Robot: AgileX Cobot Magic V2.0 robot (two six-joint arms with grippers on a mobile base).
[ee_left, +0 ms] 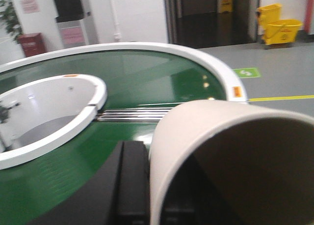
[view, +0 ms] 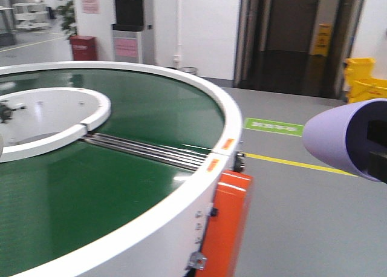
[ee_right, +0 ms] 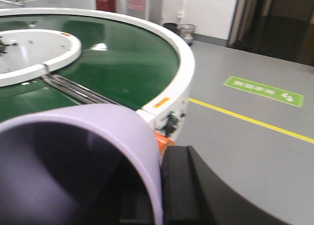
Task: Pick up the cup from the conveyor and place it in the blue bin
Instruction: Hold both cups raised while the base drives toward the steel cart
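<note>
Green belt first: one conveyor (view: 151,107) sweeping wide, with one steel roller strip (view: 151,150) across it. Two cups in play, both off the belt: right gripper (ee_right: 162,195) pinching the lilac cup (view: 332,138) out over the grey floor (view: 302,216), left gripper (ee_left: 147,195) clamped on the cream cup (ee_left: 196,122) above the belt

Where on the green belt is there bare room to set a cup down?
The belt is bare in view: a wide patch between the white inner rim and outer rim behind the steel roller strip, and another in front of it. Only the held purple cup and cream cup crowd the near views.
</note>
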